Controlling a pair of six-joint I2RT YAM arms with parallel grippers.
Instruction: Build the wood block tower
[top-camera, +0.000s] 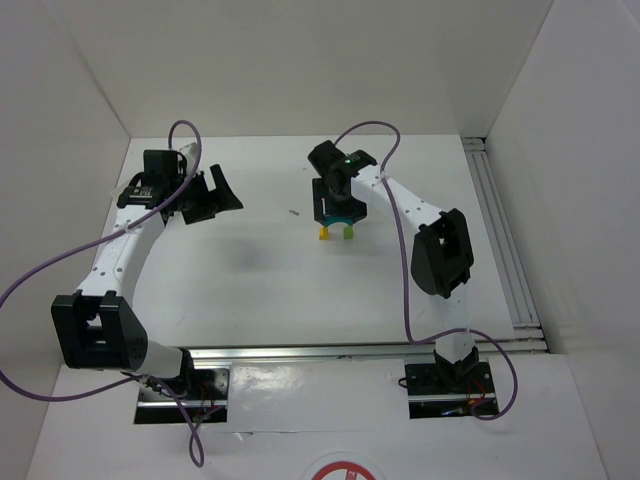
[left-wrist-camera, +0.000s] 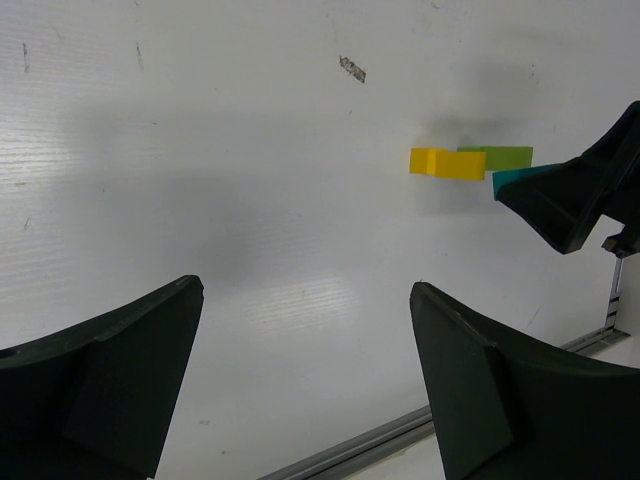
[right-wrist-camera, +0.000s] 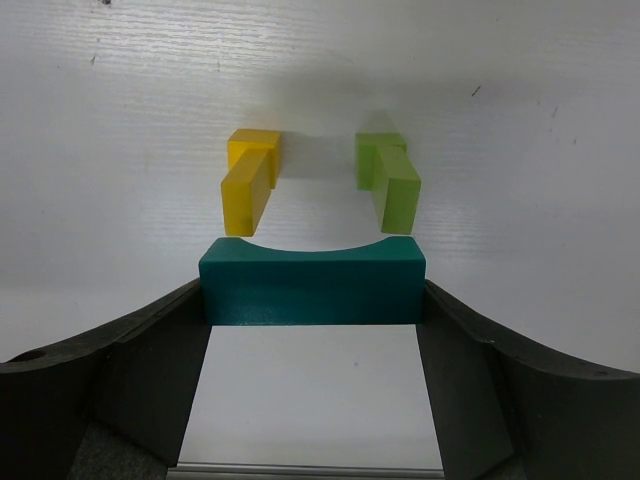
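Note:
A yellow block and a light green block stand upright side by side on the white table, a gap between them. My right gripper is shut on the teal arch, one finger against each end, with its curved cut facing the two pillars. In the top view the arch hangs right over the yellow block and green block; I cannot tell whether it touches them. My left gripper is off to the left, open and holding nothing, and the yellow block lies far from its jaws.
A small dark speck lies on the table left of the blocks. A metal rail runs along the right side and another along the near edge. White walls close in the table on three sides.

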